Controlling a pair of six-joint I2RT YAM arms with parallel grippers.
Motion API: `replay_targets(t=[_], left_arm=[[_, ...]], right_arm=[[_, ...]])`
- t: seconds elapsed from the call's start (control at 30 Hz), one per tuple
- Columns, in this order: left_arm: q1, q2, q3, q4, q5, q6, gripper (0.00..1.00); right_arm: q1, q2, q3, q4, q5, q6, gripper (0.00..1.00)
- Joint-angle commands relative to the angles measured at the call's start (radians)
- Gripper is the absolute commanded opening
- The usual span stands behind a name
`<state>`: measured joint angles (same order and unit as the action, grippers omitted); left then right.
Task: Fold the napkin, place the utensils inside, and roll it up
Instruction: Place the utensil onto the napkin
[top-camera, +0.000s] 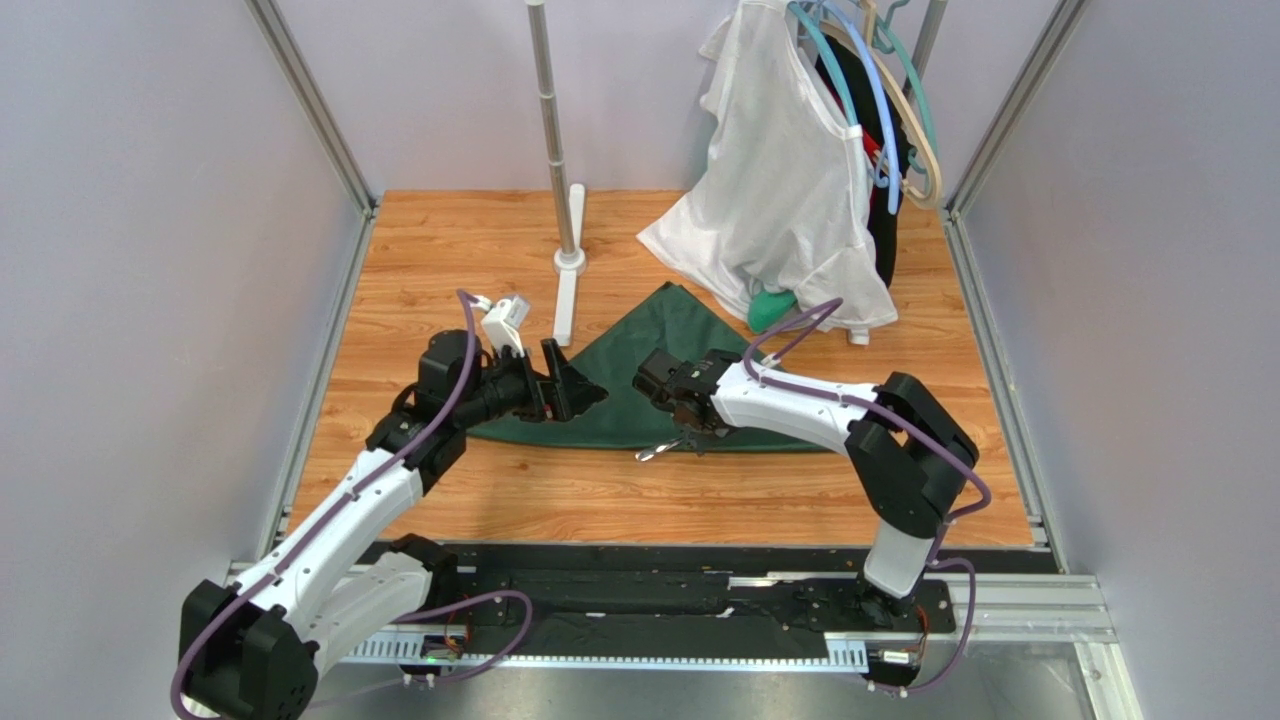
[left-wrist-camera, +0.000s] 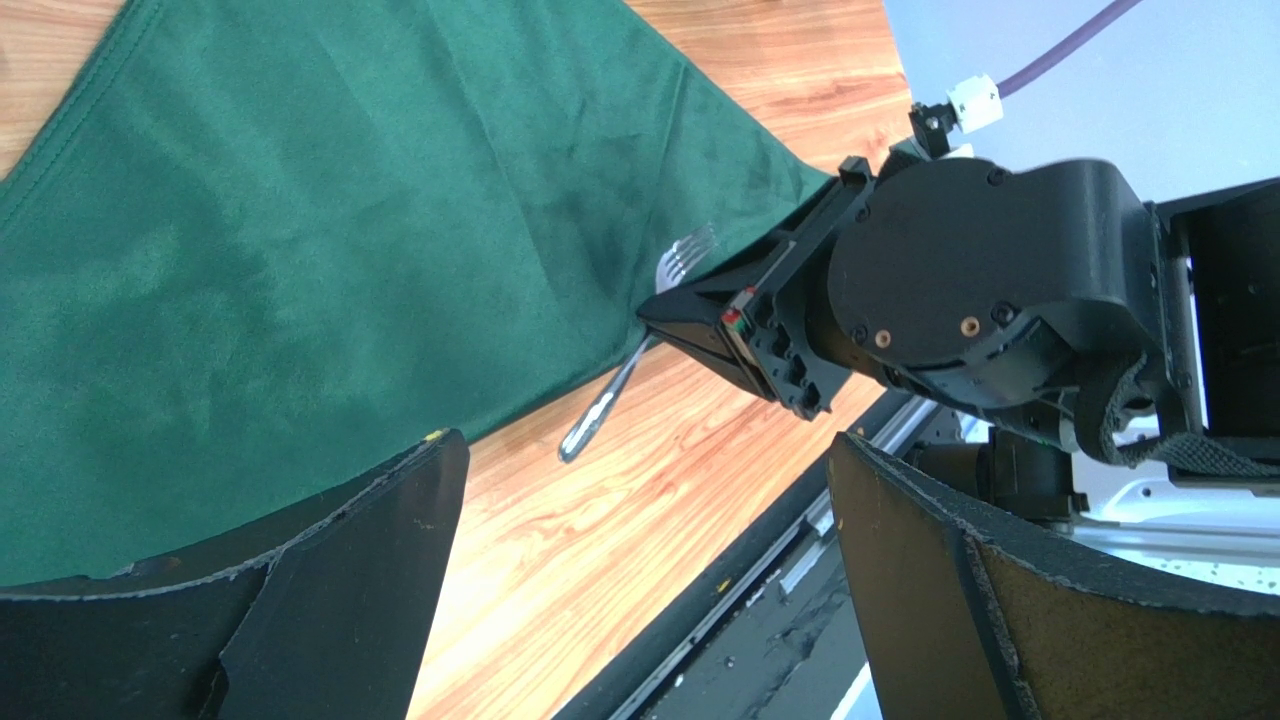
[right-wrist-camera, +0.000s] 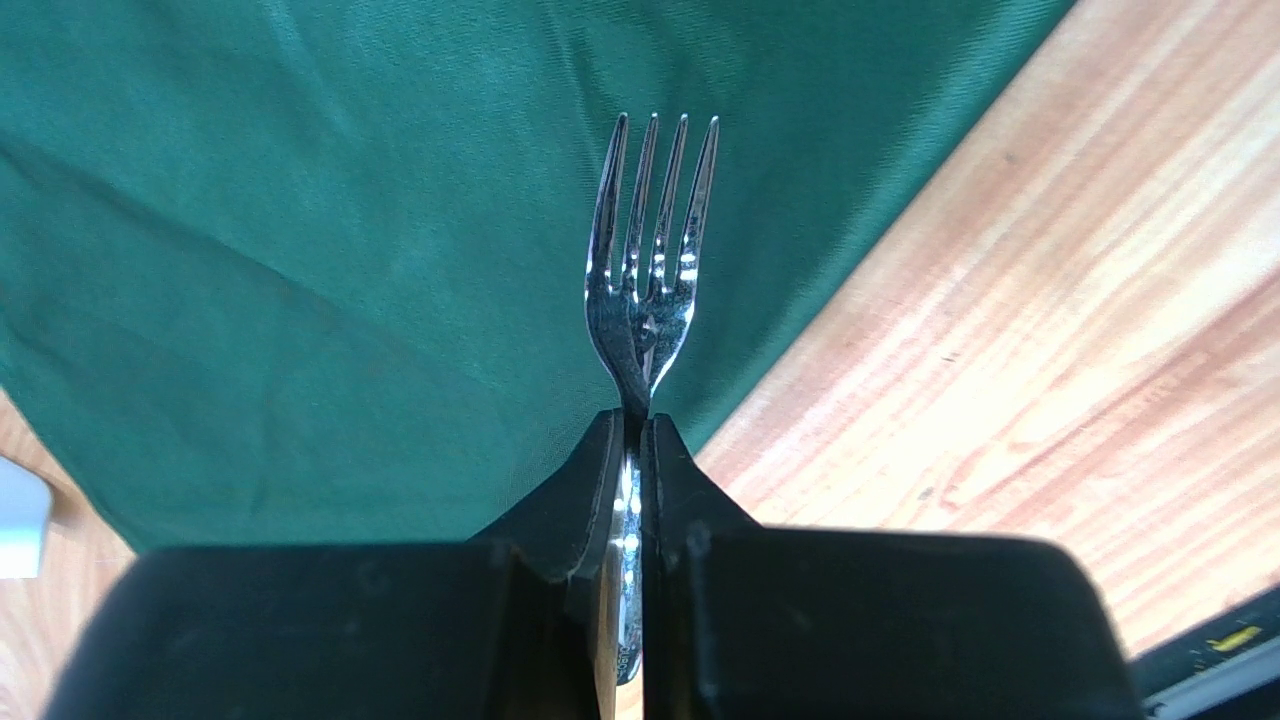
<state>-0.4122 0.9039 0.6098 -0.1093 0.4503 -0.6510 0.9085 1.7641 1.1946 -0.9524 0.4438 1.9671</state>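
The napkin (top-camera: 639, 383) lies in the middle of the top view as a flat dark green triangle, apex toward the top of the frame and long edge along its lower side. Up close the cloth is soft and velvety, with a few shallow creases and a stitched hem. It rests on the table (top-camera: 451, 255), a warm orange board with streaked wood grain. The right gripper (right-wrist-camera: 633, 428) is closed tight on the fork (right-wrist-camera: 649, 255), its two black wedge-shaped fingers pinching the slim neck just below the tines. The fork is polished silver metal, and its four narrow tines sit over the cloth near the hem at the centre of the right wrist view. In the left wrist view its rounded handle end juts past the hem over bare wood; whether the fork touches cloth or board I cannot tell. The left gripper (left-wrist-camera: 643, 450) stands wide open and holds nothing, its broad matte black fingers (left-wrist-camera: 346, 600) filling the lower corners of that view. In the top view it sits over the napkin's left corner. At the upper right of the top view a thin, crumpled white garment (top-camera: 781, 180) hangs on hangers, a brighter green garment (top-camera: 769, 312) peeks out beneath it, and a metal pole (top-camera: 553, 135) on a white base stands to its left.
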Motion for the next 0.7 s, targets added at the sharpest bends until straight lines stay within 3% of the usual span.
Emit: replay_targets(t=[0.0, 0.57, 0.67], left_arm=[[-0.004, -0.022, 0.011, 0.008, 0.002, 0.008, 0.98], [-0.004, -0.042, 0.005, -0.009, -0.015, 0.016, 0.99], [-0.004, -0.046, 0.005, -0.013, -0.018, 0.017, 0.99]], right_arm=[[-0.017, 0.03, 0.034, 0.058, 0.018, 0.457, 0.0], [-0.02, 0.054, -0.01, 0.187, -0.042, 0.536, 0.0], [-0.02, 0.058, -0.009, 0.201, -0.033, 0.544, 0.04]])
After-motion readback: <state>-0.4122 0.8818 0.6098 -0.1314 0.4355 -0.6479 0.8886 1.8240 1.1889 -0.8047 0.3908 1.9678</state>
